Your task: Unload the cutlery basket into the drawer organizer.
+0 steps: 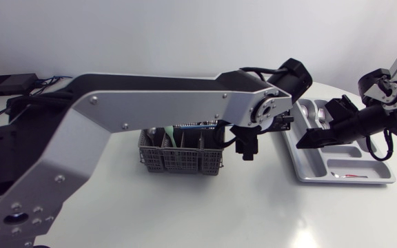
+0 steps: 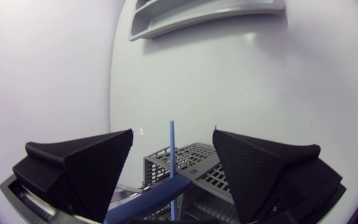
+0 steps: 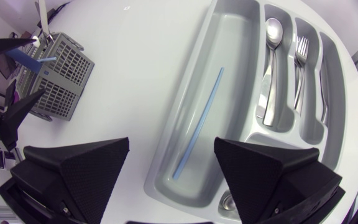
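The grey cutlery basket stands mid-table with several pieces upright in it. My left gripper hangs open over its right end. In the left wrist view a thin blue straw rises from the basket between the open fingers of the left gripper, touching neither. My right gripper is open and empty above the drawer organizer. Another blue straw lies in its long compartment. A spoon, a knife and a fork lie in the narrower slots.
The organizer sits at the table's right side under my right gripper, with a small red-handled piece in its near compartment. A black box and cables lie at the far left.
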Available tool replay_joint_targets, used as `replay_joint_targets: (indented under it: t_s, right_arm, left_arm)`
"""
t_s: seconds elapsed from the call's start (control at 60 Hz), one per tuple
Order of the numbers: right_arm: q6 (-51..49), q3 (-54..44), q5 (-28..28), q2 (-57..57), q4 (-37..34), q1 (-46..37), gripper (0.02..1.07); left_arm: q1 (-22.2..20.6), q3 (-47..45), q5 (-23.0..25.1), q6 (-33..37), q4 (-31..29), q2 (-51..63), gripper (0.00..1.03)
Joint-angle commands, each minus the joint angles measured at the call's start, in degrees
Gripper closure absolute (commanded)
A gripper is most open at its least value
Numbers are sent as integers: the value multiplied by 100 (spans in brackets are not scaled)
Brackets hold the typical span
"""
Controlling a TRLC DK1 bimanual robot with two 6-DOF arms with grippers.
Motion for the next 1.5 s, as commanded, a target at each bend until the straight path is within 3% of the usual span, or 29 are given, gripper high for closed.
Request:
replay_joint_targets:
  t_s: [0.0, 0.283, 0.483, 0.667, 0.817, 1.167, 1.483]
  right_arm:
    - [-140, -151, -60, -87, 33, 11, 8]
    - [-333, -247, -236, -157, 41, -165, 8]
    - [-412, -274, -315, -157, 41, -244, 8]
    - [-491, -326, -368, -157, 77, -297, 8]
    - [-517, -344, -385, -157, 121, -323, 8]
    - [-579, -370, -438, -157, 121, -349, 8]
    - [-605, -414, -447, -174, 121, -349, 8]
  left_arm:
    - [-28, -91, -125, 155, 33, 211, 15]
    - [-20, -4, -442, 199, 262, 553, 19]
    - [33, 146, -547, 208, 297, 712, 28]
    - [51, 339, -573, 208, 314, 799, 42]
    - [77, 392, -609, 208, 341, 843, 47]
    - [156, 462, -758, 269, 402, 975, 49]
    - [200, 480, -758, 269, 569, 984, 80]
